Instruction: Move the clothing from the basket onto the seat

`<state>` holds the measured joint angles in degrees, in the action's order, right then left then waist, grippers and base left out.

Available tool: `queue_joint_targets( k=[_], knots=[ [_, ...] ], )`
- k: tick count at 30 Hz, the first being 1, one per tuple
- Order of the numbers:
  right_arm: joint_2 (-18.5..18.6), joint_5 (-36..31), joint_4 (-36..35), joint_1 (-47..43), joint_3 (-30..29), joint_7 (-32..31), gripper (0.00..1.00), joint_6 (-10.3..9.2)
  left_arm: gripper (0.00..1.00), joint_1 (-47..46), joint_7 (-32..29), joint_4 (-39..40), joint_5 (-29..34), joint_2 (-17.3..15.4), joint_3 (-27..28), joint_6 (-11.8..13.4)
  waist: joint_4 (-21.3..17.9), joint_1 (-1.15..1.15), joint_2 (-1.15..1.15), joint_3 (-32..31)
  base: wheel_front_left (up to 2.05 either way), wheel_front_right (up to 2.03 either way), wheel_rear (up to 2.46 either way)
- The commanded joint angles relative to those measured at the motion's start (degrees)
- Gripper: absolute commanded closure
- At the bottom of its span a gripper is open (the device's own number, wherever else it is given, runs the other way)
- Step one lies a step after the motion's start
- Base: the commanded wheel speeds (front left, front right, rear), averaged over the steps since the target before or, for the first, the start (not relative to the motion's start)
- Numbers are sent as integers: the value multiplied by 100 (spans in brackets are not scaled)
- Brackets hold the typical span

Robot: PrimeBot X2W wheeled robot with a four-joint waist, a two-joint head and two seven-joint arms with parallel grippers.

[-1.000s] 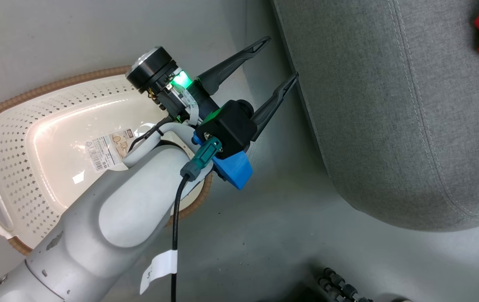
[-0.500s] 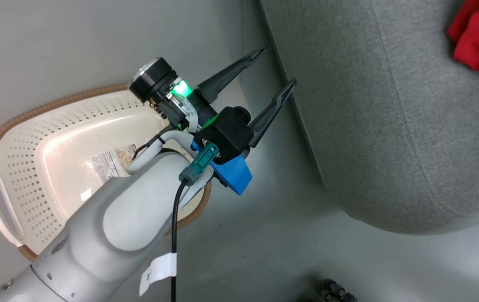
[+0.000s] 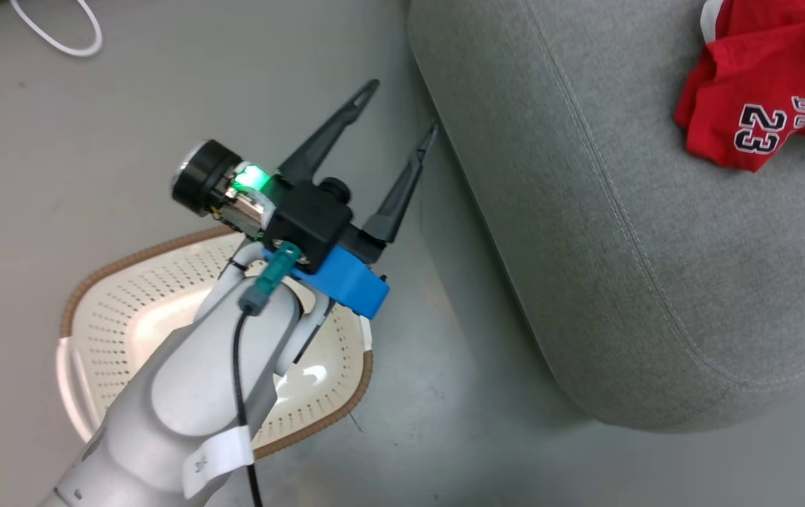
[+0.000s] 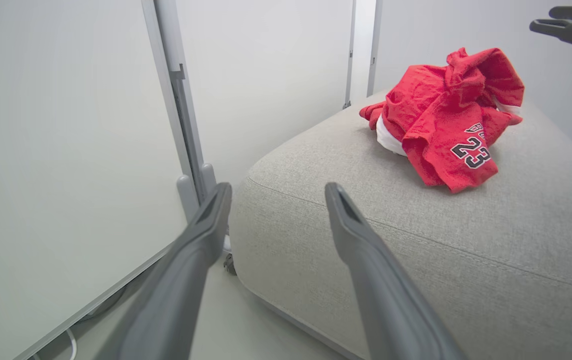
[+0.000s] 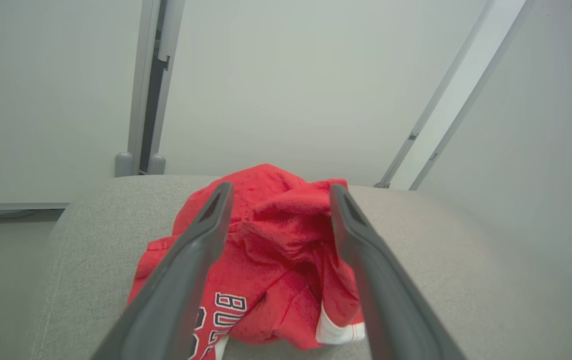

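Right tool (image 5: pixel 280 189) is held level, spread and empty in front of the clothing (image 5: pixel 275 270), which is lying on the seat (image 5: pixel 466 260). You should be raising it straight, avoiding snagged fabric.

Floor (image 3: pixel 92 155): plain grey and smooth, faintly scuffed, with a white cable (image 3: pixel 57 48) lying in a loop at eleven o'clock of the head view. Pale wall panels (image 4: pixel 55 125) stand beyond it, set in grey metal uprights (image 4: pixel 175 100). One pair of uprights ends in rounded feet (image 5: pixel 124 164) at nine o'clock of the right wrist view. A pale slanted strip (image 5: pixel 438 115), edged by slim rails, crosses the panels at two o'clock of that same view.
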<state>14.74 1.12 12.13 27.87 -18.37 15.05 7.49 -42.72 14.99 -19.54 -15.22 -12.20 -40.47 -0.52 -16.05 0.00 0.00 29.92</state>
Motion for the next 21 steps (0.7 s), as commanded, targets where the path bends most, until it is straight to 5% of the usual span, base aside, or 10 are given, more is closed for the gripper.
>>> queue_joint_targets(
  k=[1,10,21],
  knots=[
    [-34,-9,-27,-96,39,20,0,1,0,90,24,24,-24,0,60,24,206,0,0,-297,0,0,0],
    [-198,51,-370,-252,1149,20,0,1,0,797,26,443,37,136,1234,197,760,0,0,-969,0,0,0],
    [-305,119,-439,-555,1900,20,0,1,0,1716,26,642,352,454,2421,51,1498,0,0,-1643,0,0,0]
  ],
)
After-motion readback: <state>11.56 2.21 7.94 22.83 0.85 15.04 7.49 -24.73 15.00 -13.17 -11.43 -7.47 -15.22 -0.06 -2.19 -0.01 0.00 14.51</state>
